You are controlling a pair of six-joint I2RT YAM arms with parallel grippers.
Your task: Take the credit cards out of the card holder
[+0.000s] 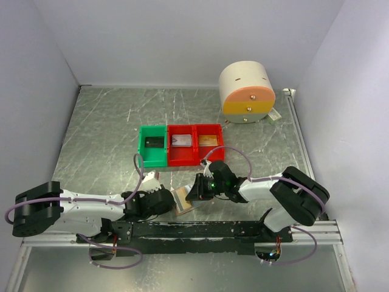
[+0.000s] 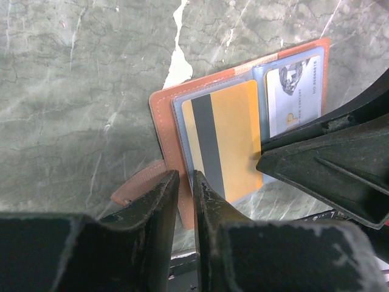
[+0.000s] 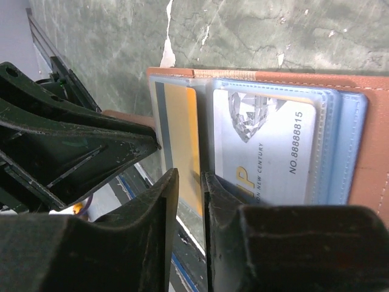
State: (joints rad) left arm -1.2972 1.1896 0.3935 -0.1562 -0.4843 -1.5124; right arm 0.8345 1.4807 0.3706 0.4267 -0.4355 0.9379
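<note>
**Closing on the card holder [image 1: 184,201] from both sides at the table's near edge**

Looked down into a plain booth: pale grey walls [image 1: 182,36] on three sides, closed around a table [image 1: 109,128] of grey-green marbled sheet streaked with thin white veins. Noted a white chip [image 2: 176,67] in that surface just beyond the holder's far corner. Saw a black rail [image 1: 200,230] along the near edge, under both arm bases.

Found the tan leather holder lying open and flat near that rail, between the two arms, blue-grey lining up. Made out a gold card [image 2: 234,134] with a dark stripe in one clear sleeve and a silver card [image 3: 267,146] in the sleeve beside it.

Caught the left gripper [image 2: 185,182] with its jaws nearly together, astride the holder's near leather edge. Caught the right gripper [image 3: 189,182] likewise narrowed, its jaws closing over the edge of the gold card.

Further back, mid-table, spotted a green bin [image 1: 153,159] touching two red bins [image 1: 194,159] in a row, each with a flat card-like thing inside, too small to tell more. Well behind them, toward the right wall, saw a cream cylinder [image 1: 243,82] with an orange band.
</note>
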